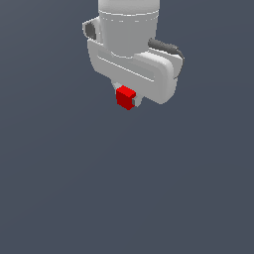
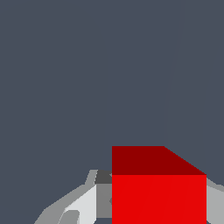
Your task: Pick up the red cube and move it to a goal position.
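1. Where the wrist view looks past its own fingers, the cube (image 2: 159,199) fills the nearest part of the picture, one bright red face turned to the camera and a darker red face slanting away beyond it.
2. Pressed to one side of the cube is a pale grey finger (image 2: 89,199) with a darker grey pad against the red; on the cube's other side a sliver of the second finger shows at the edge of the picture.
3. So the gripper (image 1: 127,101) is clenched on the cube, one finger on each side.
4. From the exterior view, the cube (image 1: 125,95) sits just under the white hand (image 1: 144,67), much narrower than the hand is wide.
5. A grey fingertip (image 1: 135,101) shows against the cube's side on the exterior view's right; the other finger is hidden behind the cube.
6. Above the hand, the arm's round white wrist (image 1: 129,25) rises out of the picture, with a dark grey cable (image 1: 166,47) curling beside it.
7. Beyond the cube is only a flat slate-blue background (image 1: 124,198), and I cannot tell how far the cube hangs from it.
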Motion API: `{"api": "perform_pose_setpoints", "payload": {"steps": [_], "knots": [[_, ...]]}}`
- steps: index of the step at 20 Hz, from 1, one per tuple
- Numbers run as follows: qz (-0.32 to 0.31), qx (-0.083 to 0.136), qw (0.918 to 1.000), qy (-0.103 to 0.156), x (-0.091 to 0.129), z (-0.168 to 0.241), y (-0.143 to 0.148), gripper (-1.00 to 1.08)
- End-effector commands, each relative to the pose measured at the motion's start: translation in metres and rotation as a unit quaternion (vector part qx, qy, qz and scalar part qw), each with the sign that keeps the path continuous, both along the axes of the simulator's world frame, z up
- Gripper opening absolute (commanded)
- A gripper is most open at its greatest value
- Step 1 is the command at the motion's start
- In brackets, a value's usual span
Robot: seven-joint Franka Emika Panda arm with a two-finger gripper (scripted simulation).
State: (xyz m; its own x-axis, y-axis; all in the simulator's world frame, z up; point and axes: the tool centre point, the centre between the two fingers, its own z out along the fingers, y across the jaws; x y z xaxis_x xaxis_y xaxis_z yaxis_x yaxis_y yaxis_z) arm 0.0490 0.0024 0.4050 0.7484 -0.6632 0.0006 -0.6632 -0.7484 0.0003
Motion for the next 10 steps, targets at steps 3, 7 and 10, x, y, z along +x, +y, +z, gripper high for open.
{"api": "perform_pose_setpoints", "payload": {"steps": [3, 7, 10], "knots": [[0.000, 0.000, 1.0000, 0.000, 0.004, 0.013, 0.000, -1.00], [0.000, 0.000, 1.0000, 0.000, 0.006, 0.019, 0.001, -1.00], [0.000, 0.000, 1.0000, 0.000, 0.007, 0.020, 0.001, -1.00]]}}
